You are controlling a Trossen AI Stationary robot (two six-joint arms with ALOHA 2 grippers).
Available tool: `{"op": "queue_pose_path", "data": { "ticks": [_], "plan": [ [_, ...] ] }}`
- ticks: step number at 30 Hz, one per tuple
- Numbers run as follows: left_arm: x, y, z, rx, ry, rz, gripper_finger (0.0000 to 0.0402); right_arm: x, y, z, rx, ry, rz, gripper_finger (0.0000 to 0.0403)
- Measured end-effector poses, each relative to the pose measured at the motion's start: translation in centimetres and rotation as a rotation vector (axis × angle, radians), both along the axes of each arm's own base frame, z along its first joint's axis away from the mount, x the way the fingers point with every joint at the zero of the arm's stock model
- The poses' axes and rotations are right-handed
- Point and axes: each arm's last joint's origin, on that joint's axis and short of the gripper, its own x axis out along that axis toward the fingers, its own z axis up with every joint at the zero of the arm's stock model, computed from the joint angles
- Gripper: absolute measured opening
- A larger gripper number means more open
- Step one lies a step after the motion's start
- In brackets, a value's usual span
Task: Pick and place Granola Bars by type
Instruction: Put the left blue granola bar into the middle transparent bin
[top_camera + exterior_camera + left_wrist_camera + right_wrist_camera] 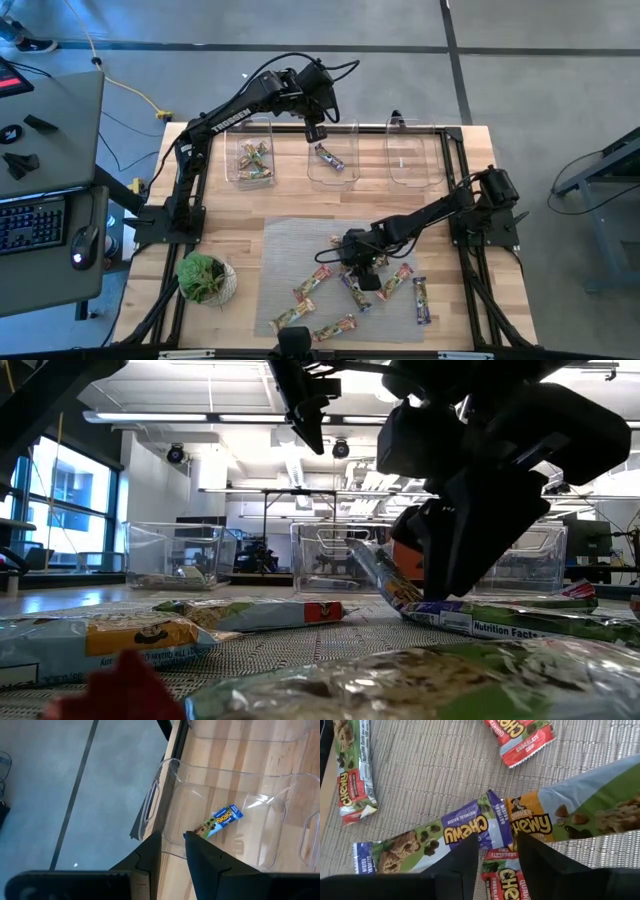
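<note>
Several granola bars lie scattered on the grey mat (290,250). My right gripper (497,842) is open and low over them. Its fingers stand astride the spot where a purple bar's end (492,817), a yellow bar's end (520,822) and a red bar (502,877) meet. In the low view the yellow bar (385,575) tilts up beside the gripper (440,585). My left gripper (314,133) hangs high over the middle clear bin (333,180), open by a narrow gap (173,840), holding nothing. One bar (220,820) lies flat on that bin's floor. My right gripper comes down slanting from the table's right. Its fingers (540,860) sit close over the yellow bar's end and the red bar. I cannot tell whether they touch any bar. My left gripper touches nothing.
Three clear bins line the far edge. The left bin (232,160) holds several bars (255,160); the right bin (410,160) stands beside the middle one. A potted plant (205,278) sits at the near left. More bars lie near the mat's front edge (335,327).
</note>
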Motion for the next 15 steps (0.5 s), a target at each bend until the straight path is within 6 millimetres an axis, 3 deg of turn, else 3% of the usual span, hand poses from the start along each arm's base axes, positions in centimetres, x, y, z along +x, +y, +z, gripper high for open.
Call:
{"op": "queue_pose_path", "data": {
  "ticks": [15],
  "plan": [
    [0.0, 0.0, 0.0, 0.0, 0.0, -0.001, 0.0083, 0.8, 0.4, -1.1, 0.05, -0.041, 0.037, 0.0096]
  ]
}}
